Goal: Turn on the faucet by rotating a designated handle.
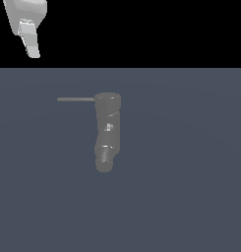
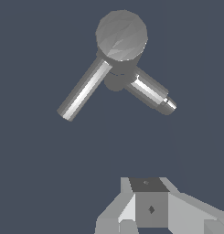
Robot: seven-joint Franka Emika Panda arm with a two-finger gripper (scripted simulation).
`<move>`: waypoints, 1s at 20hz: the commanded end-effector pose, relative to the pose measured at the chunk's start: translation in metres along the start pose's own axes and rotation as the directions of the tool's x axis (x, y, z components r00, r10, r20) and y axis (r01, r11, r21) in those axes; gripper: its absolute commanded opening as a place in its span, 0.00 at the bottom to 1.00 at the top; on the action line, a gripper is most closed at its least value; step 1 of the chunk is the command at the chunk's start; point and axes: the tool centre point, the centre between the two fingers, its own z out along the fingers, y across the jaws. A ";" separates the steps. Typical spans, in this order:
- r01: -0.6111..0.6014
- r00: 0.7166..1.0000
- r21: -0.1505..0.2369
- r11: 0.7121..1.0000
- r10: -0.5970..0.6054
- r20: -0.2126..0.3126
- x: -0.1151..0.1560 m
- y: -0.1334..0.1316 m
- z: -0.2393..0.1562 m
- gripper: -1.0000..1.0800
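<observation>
The faucet is a chunky grey, slightly bent cylinder standing upright on the floor, round cap on top and ribbed nozzle low down, pointing toward the exterior camera. The handle, a thin grey rod, sticks out from the cap toward the exterior view's left. My gripper hangs high at the exterior view's upper left, well apart from the handle, and its fingers read as one closed block with nothing in them. In the wrist view the cap of the faucet, the handle and the gripper all show.
The faucet rests on a flat blue-grey floor. A black background fills the band above it.
</observation>
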 end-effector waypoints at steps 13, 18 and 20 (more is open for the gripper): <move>-0.260 0.966 0.006 0.966 0.260 0.004 0.026 -0.057 0.048 0.00; -0.346 0.938 0.006 0.938 0.346 0.003 0.039 -0.075 0.064 0.00; -0.381 0.924 0.006 0.924 0.381 0.003 0.045 -0.082 0.071 0.00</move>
